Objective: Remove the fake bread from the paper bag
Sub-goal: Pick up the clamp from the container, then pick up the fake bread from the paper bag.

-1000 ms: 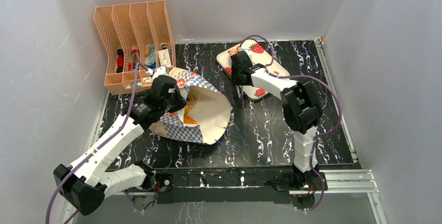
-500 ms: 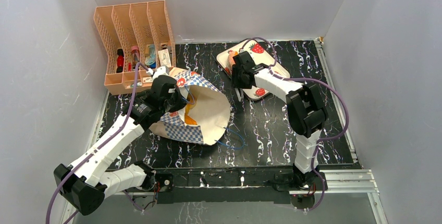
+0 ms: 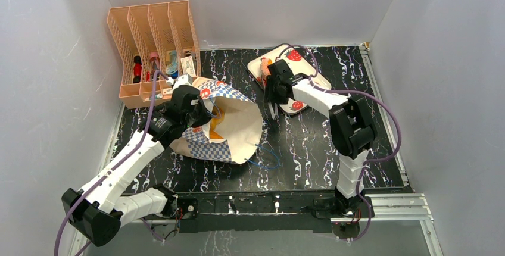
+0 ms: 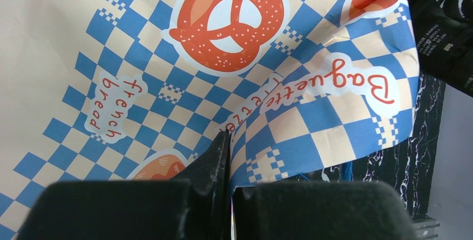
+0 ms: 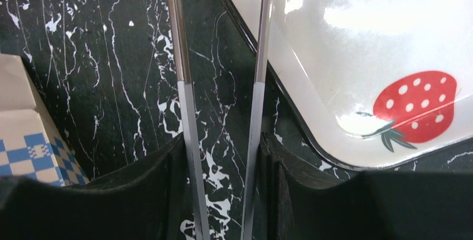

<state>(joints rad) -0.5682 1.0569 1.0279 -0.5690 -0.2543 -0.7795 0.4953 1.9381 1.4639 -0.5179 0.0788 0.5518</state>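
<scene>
**Black marbled table: right arm stays at the tray's edge**

Seen from above, the table (image 3: 309, 149) carries the paper bag (image 3: 238, 128) lying left of centre, its mouth turned to the right, and the strawberry tray (image 3: 301, 68) at upper centre. A second ago the right fingers (image 3: 273, 110) were at the tray's edge; they are still there. The left fingers (image 3: 202, 113) have not moved from the bag's upper rim. An orange piece of fake bread (image 3: 218, 130) shows inside the mouth, so the bag is not yet emptied. A peach file rack (image 3: 152, 41) stands at upper left.

The left wrist view shows the left fingers (image 4: 215, 162) pressed together on a fold of the bag's (image 4: 223, 28) chequered band.

The right wrist view shows the right fingers (image 5: 187, 117) apart with the two metal arms of a pair of tongs between them, the tray (image 5: 334, 39) at upper right and a bag corner (image 5: 28, 139) at lower left. The arm is still at the tray.
</scene>
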